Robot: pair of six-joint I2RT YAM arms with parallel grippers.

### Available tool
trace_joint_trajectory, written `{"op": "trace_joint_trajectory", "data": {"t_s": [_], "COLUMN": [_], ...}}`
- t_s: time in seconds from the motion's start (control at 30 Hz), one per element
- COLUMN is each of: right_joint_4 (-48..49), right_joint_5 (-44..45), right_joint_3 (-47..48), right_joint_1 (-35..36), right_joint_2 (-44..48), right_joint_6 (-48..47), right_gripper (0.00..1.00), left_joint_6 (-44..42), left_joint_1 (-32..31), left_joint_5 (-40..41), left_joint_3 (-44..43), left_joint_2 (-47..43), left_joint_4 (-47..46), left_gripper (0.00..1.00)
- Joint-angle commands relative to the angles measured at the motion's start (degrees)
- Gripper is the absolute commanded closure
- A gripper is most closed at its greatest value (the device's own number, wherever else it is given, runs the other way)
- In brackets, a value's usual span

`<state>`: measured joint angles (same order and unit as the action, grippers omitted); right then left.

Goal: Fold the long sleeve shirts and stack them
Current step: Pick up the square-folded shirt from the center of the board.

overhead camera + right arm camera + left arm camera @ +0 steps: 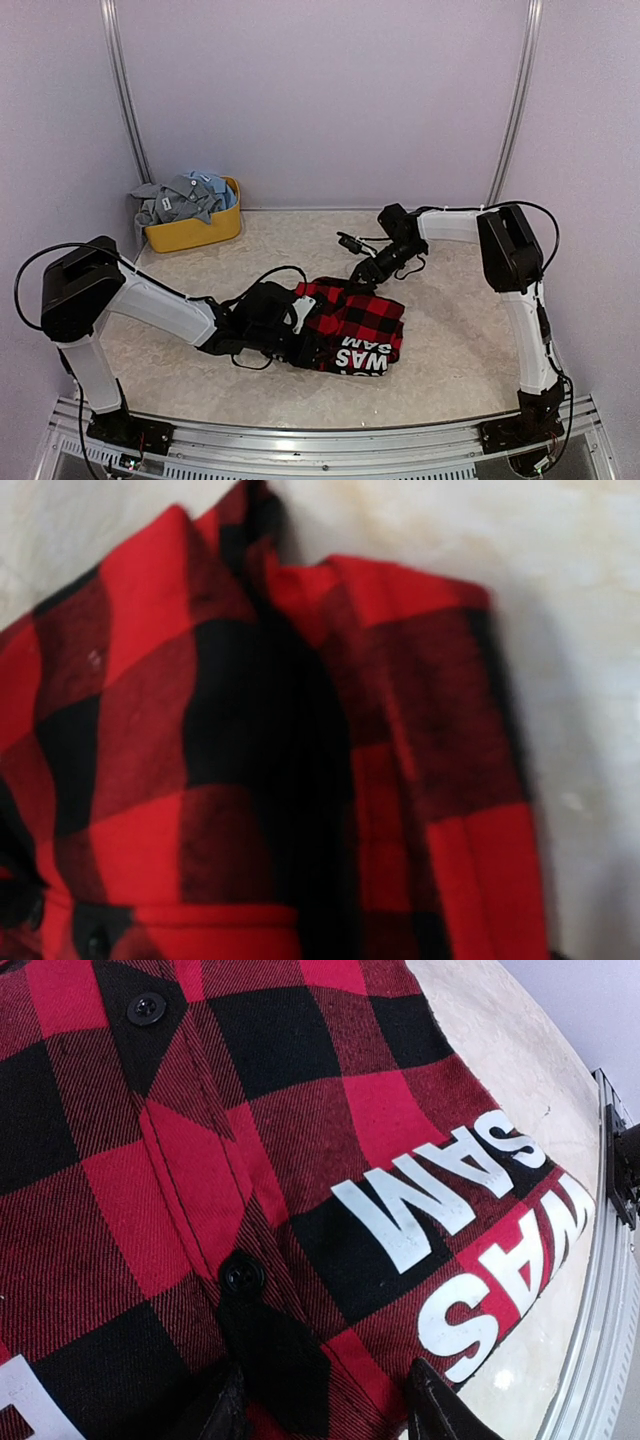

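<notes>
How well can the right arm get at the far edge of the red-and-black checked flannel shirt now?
Probably yes. The right gripper hangs over that edge of the red-and-black checked flannel shirt, nothing lies between them, and the left gripper is at its left side.

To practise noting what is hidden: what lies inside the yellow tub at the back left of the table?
Crumpled grey cloth and pale blue cloth fill the yellow tub, heaped above its rim. Its floor and anything beneath them are covered.

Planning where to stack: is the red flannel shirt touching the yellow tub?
Apart. Top view shows bare table between red flannel shirt and yellow tub.
</notes>
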<state>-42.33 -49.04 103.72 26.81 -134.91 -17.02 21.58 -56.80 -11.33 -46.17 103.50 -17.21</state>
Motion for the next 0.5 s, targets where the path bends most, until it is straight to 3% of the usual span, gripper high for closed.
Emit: {"op": "trace_joint_trajectory", "data": {"t_s": [0.0, 0.27, 0.47], "right_joint_4": [-5.86, -6.59, -6.47], "right_joint_5": [-2.10, -6.87, -9.01], "right_joint_3": [-0.78, -1.41, -2.44], "right_joint_1": [2.58, 4.12, 5.35], "right_joint_2": [-2.90, -4.80, -6.04], "right_joint_6": [-2.22, -2.86, -3.07], "right_gripper": [0.13, 0.20, 0.32], "left_joint_6": [-1.85, -2.66, -2.73], "left_joint_1": [1.16, 2.47, 2.57], "left_joint_5": [0.08, -0.02, 0.04], "left_joint_3": [1.69, 2.05, 2.23], "left_joint_2": [-0.91, -1.51, -1.37], "left_joint_4": [4.71, 4.65, 4.42], "left_gripper": [0.50, 0.50, 0.50]}}
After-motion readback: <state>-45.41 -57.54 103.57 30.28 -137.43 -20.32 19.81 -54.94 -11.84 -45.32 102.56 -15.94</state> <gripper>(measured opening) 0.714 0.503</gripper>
